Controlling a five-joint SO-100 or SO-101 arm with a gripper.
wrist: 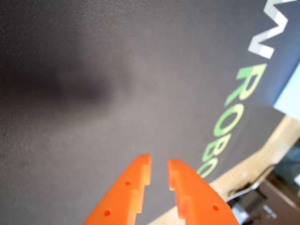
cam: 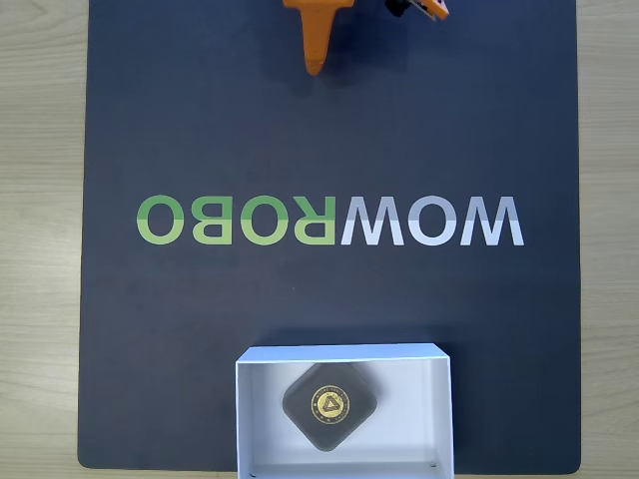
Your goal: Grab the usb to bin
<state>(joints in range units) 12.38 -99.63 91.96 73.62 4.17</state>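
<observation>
The small flat dark grey square pad with rounded corners (cam: 329,404) carries a round gold emblem with a triangle at its centre. It lies turned like a diamond on the floor of the white rectangular open-top box with thin walls (cam: 262,414), which stands at 6 o'clock on the dark mat with upside-down WOWROBO lettering (cam: 180,120) in the fixed view. The orange two-finger hand (cam: 318,62) is at 12 o'clock in that view, well apart from the pad, with the lettering between them. In the wrist view the hand (wrist: 159,168) holds nothing; its fingers are nearly together, with a narrow gap. The pale wooden tabletop (cam: 40,200) surrounds the mat.
</observation>
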